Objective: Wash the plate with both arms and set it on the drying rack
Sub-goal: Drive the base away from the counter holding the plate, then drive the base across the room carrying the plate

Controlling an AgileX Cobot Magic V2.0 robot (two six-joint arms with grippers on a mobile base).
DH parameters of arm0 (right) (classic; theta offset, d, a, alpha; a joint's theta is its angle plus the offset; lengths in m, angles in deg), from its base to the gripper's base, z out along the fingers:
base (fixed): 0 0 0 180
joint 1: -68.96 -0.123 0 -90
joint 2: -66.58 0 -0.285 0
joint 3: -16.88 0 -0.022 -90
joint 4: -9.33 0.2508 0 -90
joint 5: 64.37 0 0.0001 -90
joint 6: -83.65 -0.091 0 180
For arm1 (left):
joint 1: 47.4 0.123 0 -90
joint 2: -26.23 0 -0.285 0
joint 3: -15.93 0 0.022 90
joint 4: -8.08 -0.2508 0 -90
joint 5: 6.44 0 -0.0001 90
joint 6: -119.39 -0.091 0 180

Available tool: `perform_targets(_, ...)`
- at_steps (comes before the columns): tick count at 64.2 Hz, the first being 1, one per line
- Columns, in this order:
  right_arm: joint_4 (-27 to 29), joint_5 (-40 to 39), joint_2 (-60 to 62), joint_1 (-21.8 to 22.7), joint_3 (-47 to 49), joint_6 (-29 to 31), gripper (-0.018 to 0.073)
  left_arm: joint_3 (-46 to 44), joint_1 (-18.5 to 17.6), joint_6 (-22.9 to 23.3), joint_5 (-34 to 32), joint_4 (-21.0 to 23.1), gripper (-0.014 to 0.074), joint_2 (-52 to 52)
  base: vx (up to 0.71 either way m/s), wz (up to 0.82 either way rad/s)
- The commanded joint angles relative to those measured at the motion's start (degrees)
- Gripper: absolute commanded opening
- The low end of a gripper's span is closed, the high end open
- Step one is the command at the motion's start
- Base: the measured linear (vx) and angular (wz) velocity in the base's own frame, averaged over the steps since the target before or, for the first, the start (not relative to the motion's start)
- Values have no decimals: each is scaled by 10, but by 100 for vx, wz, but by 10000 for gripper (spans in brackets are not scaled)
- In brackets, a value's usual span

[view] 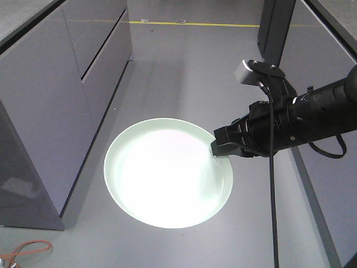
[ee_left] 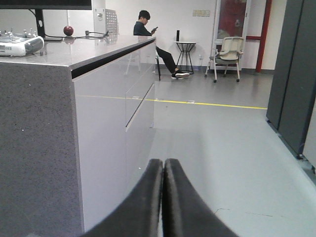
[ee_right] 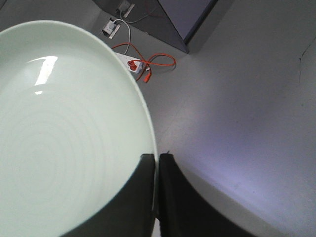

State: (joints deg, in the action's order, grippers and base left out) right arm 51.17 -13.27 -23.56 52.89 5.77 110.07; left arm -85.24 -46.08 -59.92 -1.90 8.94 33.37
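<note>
The pale mint-green plate [view: 167, 173] hangs level above the grey floor, lit bright white in its middle. My right gripper [view: 215, 149] is shut on its right rim, the black arm reaching in from the right. In the right wrist view the plate [ee_right: 64, 138] fills the left side, its rim pinched between the two black fingers of the right gripper [ee_right: 157, 160]. My left gripper [ee_left: 163, 165] is shut with nothing between its fingers, facing the open aisle. The left arm is out of the front view. The drying rack is out of view.
A grey cabinet with drawers [view: 50, 100] stands along the left; a counter top [ee_left: 74, 49] carries a white device. A dark cabinet [ee_left: 294, 74] is on the right. An orange cable and power strip [ee_right: 143, 64] lie on the floor. A seated person [ee_left: 148, 29] is far off.
</note>
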Motion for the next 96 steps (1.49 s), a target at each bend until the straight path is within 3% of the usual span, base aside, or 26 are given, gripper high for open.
perform_targets(1, 25, -13, 21, 2, 13, 6, -8, -16, 1, 3, -42, 1, -7, -8, 13, 12)
perform_targets(96, 25, -12, 21, 2, 13, 6, -8, -16, 1, 3, -42, 1, -7, -8, 16, 3)
